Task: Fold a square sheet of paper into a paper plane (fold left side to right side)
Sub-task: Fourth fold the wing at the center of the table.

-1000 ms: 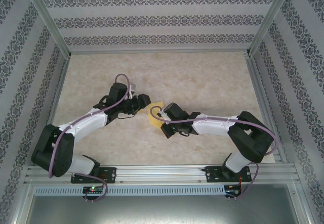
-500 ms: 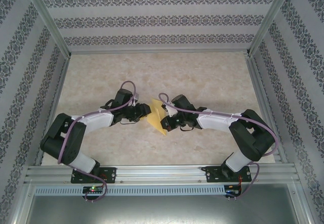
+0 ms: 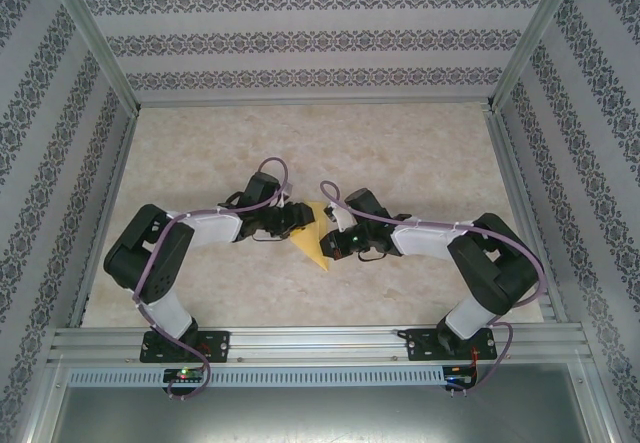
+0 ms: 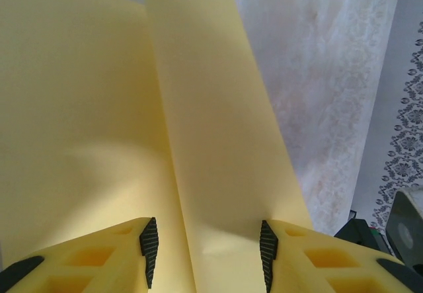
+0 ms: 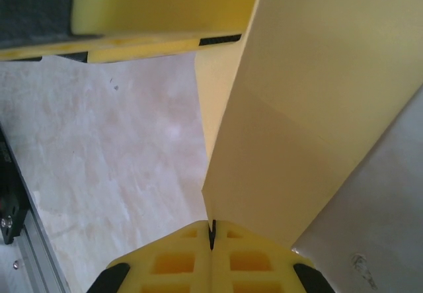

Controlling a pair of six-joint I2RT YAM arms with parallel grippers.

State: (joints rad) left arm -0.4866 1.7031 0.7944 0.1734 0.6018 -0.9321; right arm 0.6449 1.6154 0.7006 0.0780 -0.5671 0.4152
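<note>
The square sheet of paper (image 3: 317, 249) is plain yellow, partly folded and raised off the table between both arms. My right gripper (image 3: 330, 239) is shut on its edge. In the right wrist view the jaws (image 5: 211, 233) pinch the sheet (image 5: 310, 108), which stands up as a creased flap. My left gripper (image 3: 300, 221) meets the paper from the left. In the left wrist view its jaws (image 4: 208, 253) stand apart around a raised strip of the sheet (image 4: 218, 108). The right pad (image 4: 268, 253) touches the strip's edge; the left pad stays clear of it.
The table top (image 3: 400, 153) has a pale marble look. Patterned walls and aluminium posts close it in at the back and on both sides. An aluminium rail (image 3: 320, 343) with the arm bases runs along the near edge.
My left arm has drawn its elbow in and pushed its gripper right, up to the paper. The right gripper shifted slightly back, still pinching the sheet, which now stands up more.
</note>
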